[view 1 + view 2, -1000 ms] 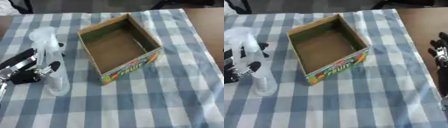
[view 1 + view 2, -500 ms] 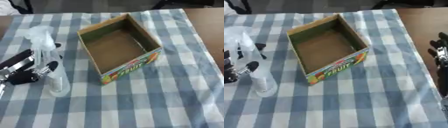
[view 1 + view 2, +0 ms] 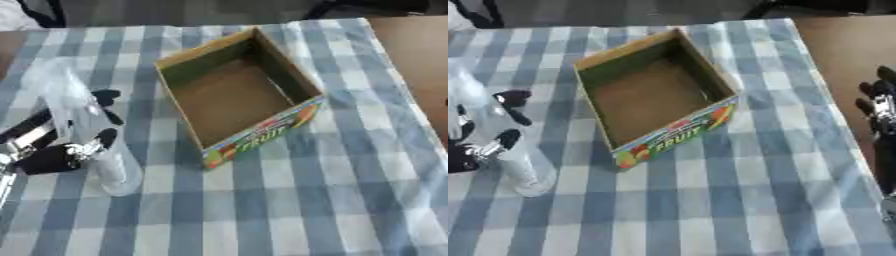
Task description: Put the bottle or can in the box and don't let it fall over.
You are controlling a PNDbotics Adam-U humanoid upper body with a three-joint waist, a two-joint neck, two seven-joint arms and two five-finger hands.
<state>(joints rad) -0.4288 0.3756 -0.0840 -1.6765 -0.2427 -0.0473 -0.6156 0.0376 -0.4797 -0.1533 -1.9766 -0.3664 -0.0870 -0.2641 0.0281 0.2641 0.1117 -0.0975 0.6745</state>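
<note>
Left hand [image 3: 61, 150] has its fingers open round the clear bottle [image 3: 92, 135], upright on the desk at 9 o'clock from the box [image 3: 241, 97]. Box is lying toward 3 o'clock of the bottle; right hand [image 3: 878, 107] is idling, fingers relaxed, far off at the desk's 3 o'clock edge.

The only readable text is the word "FRUIT" in light capital letters on a green band, printed across the near outer side of the open cardboard box [image 3: 654, 97], between small pictures of colourful fruit. The clear bottle [image 3: 90, 130] left of the box bears no legible label.
</note>
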